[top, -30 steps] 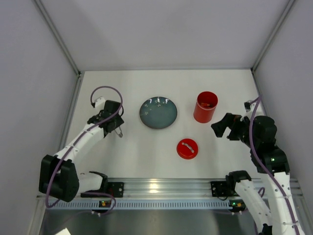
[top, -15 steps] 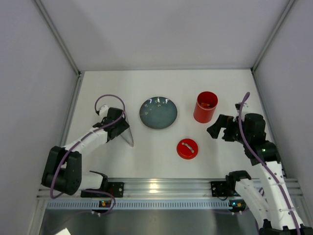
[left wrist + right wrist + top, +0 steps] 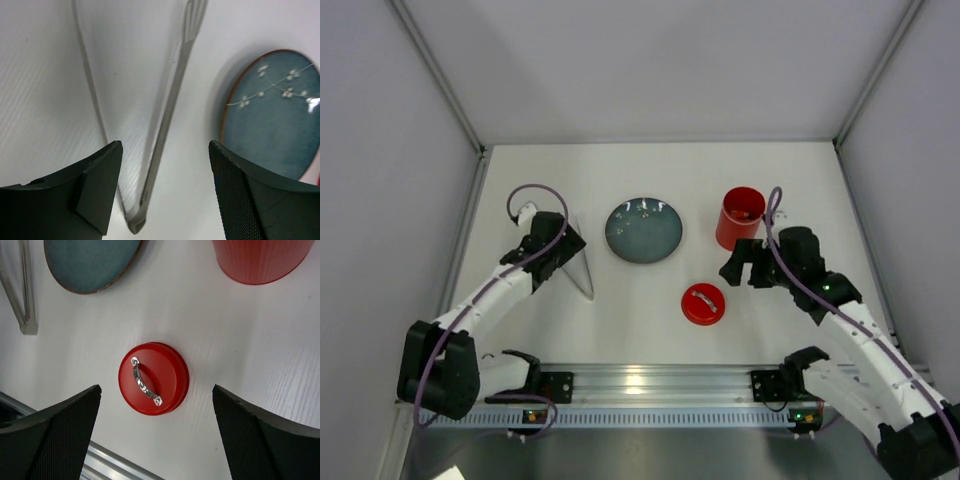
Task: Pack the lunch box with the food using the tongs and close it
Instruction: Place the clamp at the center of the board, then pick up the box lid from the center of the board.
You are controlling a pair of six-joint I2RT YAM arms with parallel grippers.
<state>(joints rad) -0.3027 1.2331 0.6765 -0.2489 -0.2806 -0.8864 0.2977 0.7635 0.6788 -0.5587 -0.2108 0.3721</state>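
White table (image 3: 640, 180), top view: tongs (image 3: 175, 85) lie left of centre, untouched, between the parted fingers of the left gripper (image 3: 165, 195); blue plate (image 3: 643, 230) at centre; red lunch box (image 3: 741, 218) upright at its right; lid (image 3: 153, 378) lower centre; right gripper (image 3: 157, 435) wide apart, empty, near the lid.

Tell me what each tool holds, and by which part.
Nothing. The left tool is open over the tongs, which lie on the table; the right tool is open, clear of the lid.

A lab booth: white table (image 3: 640, 180) walled by plain panels (image 3: 660, 60), aluminium mounting rail (image 3: 650, 385).
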